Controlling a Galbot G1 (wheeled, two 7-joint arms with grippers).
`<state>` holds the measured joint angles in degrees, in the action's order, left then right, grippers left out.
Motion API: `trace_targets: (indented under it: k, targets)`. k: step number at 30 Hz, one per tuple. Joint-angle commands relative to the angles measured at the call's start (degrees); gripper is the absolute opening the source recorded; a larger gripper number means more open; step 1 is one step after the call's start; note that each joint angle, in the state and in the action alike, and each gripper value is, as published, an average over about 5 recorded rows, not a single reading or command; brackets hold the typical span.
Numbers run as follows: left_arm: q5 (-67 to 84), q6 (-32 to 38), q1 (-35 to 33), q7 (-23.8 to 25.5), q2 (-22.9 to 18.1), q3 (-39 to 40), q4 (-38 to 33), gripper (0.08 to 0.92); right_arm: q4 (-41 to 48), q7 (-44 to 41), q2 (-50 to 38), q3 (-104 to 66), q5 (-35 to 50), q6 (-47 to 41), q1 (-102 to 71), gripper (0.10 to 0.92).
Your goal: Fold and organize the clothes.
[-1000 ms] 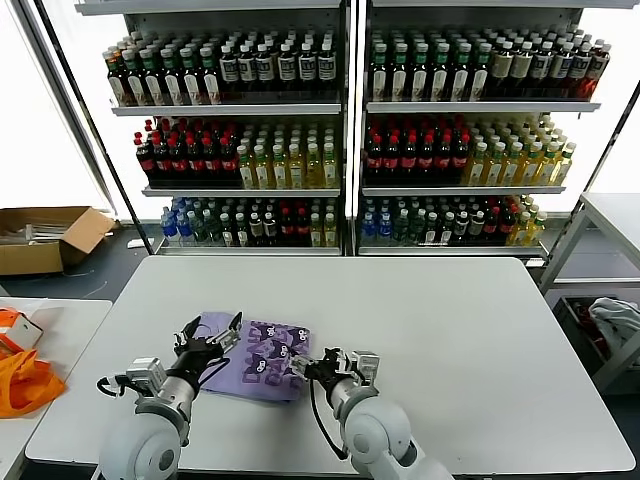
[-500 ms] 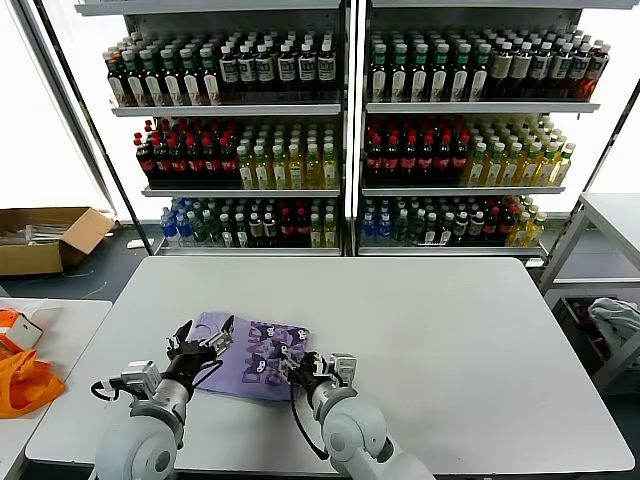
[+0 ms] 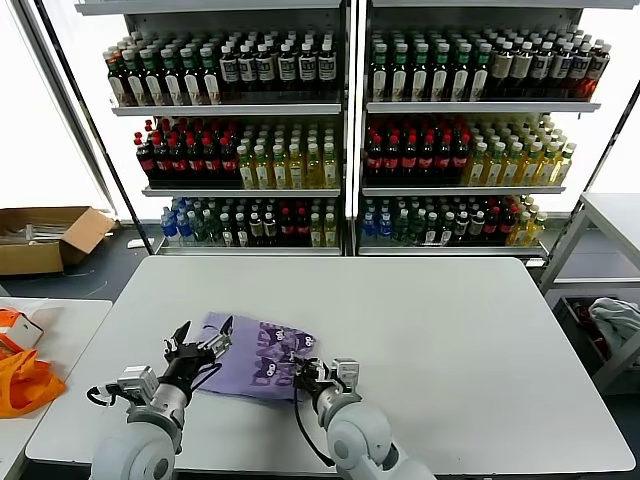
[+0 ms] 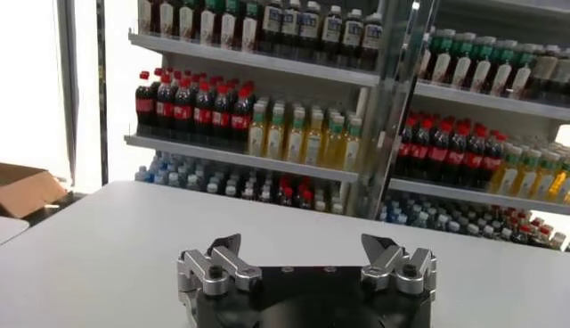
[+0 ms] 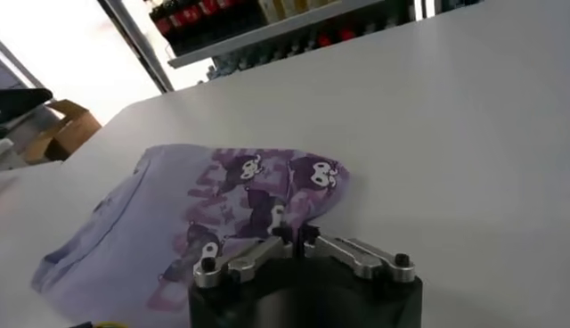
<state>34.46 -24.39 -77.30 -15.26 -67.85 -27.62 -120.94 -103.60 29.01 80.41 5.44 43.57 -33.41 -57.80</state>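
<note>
Bottle labels on the shelves [image 3: 340, 130] are too small to read from the head view. The orange fabric [image 3: 22, 382] and the cardboard box [image 3: 40, 238] are both chopped off by the frame's left edge, and a pale cloth [image 3: 618, 322] runs off the right edge. The T-shirt [image 5: 178, 232] has its right edge tucked behind the right gripper [image 5: 297, 238], so what the fingers [image 5: 283, 233] pinch is hard to see. The left wrist view doesn't catch the shirt; the gripper body is cut by that frame's bottom edge.

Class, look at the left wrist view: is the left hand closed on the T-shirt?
No. The left hand stands wide open with only bare table ahead of it.
</note>
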Motion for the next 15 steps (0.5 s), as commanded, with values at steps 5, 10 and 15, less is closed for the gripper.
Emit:
trace_targets:
  k: [5,10,15]
  targets:
    - [-1.64,-0.09,-0.32,-0.01,-1.12,1.03,-1.21,0.823,-8.84,-4.32,-18.32,-10.20,-3.99,0.27,-3.63,0.112]
    - [-1.97,-0.23,-0.04,-0.04,-1.40,1.83,-1.35,0.823,-7.38,-7.20,-22.39,-14.44,-5.70,0.23,-5.17,0.112]
    - [-2.02,-0.32,-0.28,-0.07,-1.45,2.18,-1.67,0.823,-2.83,-10.96,-21.41,-15.29,-11.48,0.25,-3.56,0.112]
